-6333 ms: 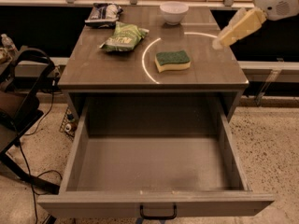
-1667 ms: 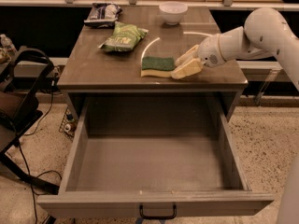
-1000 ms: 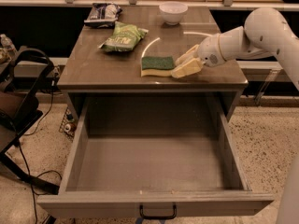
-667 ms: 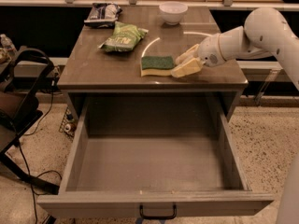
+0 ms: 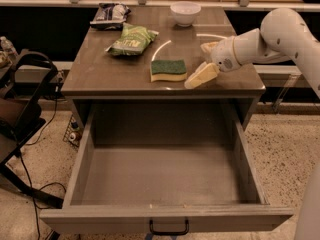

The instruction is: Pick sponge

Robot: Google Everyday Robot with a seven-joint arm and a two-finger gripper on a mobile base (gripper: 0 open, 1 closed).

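At the far left we see one dark chair-like frame standing on the speckled floor, with black cables trailing beneath it. Next comes one brown cabinet table, and below its top one drawer is pulled all the way out toward us, with a single black handle on its front. On the tabletop we count two snack bags: a dark one at the far left corner and a crinkly green one just nearer and to its right. Right of the green bag lies the one sponge, flat on the table near the front edge, green side up over its yellow foam. Beyond it, at the far edge, stands one white bowl. To the right of the sponge is the gripper, low over the table at the end of the white arm that reaches in from the right. Its two pale fingers are spread apart and grasp nothing; the near one ends just beside the sponge's right edge, and we cannot tell whether it touches.
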